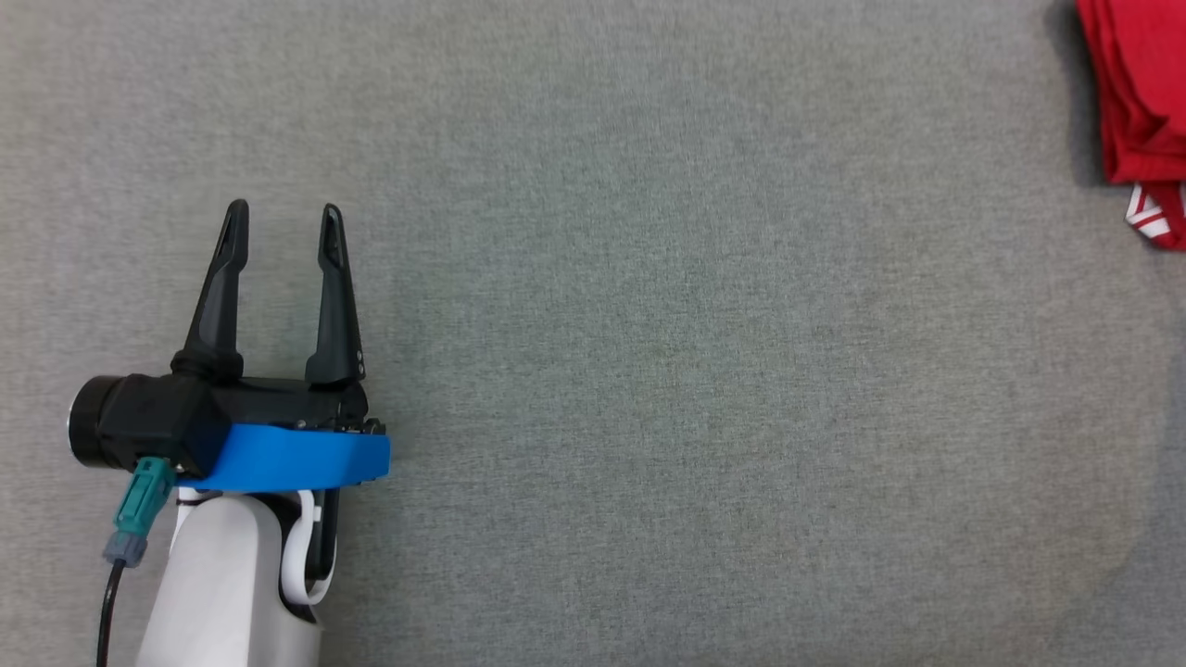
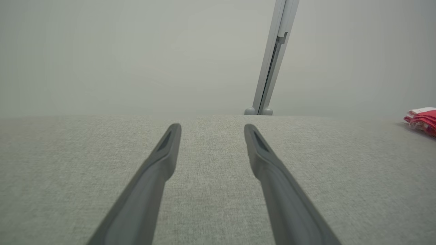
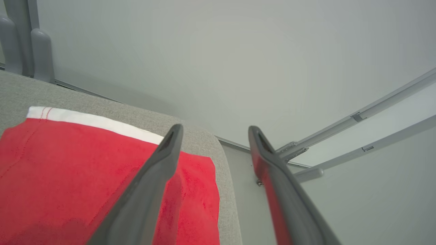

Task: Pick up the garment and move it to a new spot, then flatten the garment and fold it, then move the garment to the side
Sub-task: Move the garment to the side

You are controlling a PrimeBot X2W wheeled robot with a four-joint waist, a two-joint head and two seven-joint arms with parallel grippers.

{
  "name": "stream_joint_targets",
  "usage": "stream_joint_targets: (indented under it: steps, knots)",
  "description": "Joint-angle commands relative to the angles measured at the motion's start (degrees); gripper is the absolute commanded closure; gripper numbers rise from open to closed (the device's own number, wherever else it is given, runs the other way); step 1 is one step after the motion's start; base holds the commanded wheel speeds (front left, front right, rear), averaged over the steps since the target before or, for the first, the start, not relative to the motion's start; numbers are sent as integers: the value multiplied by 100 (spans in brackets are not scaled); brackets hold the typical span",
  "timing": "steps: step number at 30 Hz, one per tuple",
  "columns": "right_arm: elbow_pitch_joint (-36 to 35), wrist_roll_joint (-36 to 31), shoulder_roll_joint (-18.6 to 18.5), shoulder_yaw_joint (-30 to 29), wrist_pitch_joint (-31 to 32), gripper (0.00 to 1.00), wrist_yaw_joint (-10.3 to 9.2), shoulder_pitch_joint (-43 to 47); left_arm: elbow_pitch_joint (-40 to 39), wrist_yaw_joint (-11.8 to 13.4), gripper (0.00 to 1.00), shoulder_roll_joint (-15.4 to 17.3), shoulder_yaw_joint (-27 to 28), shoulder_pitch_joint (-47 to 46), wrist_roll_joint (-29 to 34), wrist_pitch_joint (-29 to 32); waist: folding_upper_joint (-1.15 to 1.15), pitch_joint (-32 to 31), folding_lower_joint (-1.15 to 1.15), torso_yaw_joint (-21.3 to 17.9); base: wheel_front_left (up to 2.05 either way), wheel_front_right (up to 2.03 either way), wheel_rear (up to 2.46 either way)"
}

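Note:
The garment (image 1: 1141, 102) is red with a white trim and lies folded at the far right edge of the grey cloth-covered table (image 1: 649, 371). It shows small at the right in the left wrist view as the garment (image 2: 422, 119). In the right wrist view the garment (image 3: 75, 183) lies flat just below my right gripper (image 3: 214, 131), whose fingers stand apart over the table's corner with nothing between them. My left gripper (image 1: 283, 215) is at the lower left, open and empty, far from the garment; its fingers (image 2: 170, 146) point across bare table.
A pale metal post (image 2: 272, 61) rises behind the table's far edge. Grey frame rails (image 3: 357, 136) run beyond the table's corner near the right gripper. A pale wall stands behind.

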Motion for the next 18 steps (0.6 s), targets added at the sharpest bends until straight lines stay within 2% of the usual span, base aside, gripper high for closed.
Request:
stream_joint_targets:
  steps: [1,5,10,18]
  knots:
    - [-36,-44,128,-53,-147,0,-1,62,29,11,0,-1,47,33,-17,-22,0,-141,-1,-23,0,0,0]
    - [-198,-62,457,-187,-561,0,-1,286,84,50,0,-6,128,251,-41,-22,0,-508,-1,-13,0,0,0]
    - [-428,24,1046,-186,-1089,0,0,641,146,100,0,-18,273,599,-93,-22,0,-1028,-1,16,0,0,0]
    - [-691,271,2130,170,-1651,0,0,1349,260,170,0,-35,371,1197,-125,-19,0,-1821,-1,90,0,0,0]
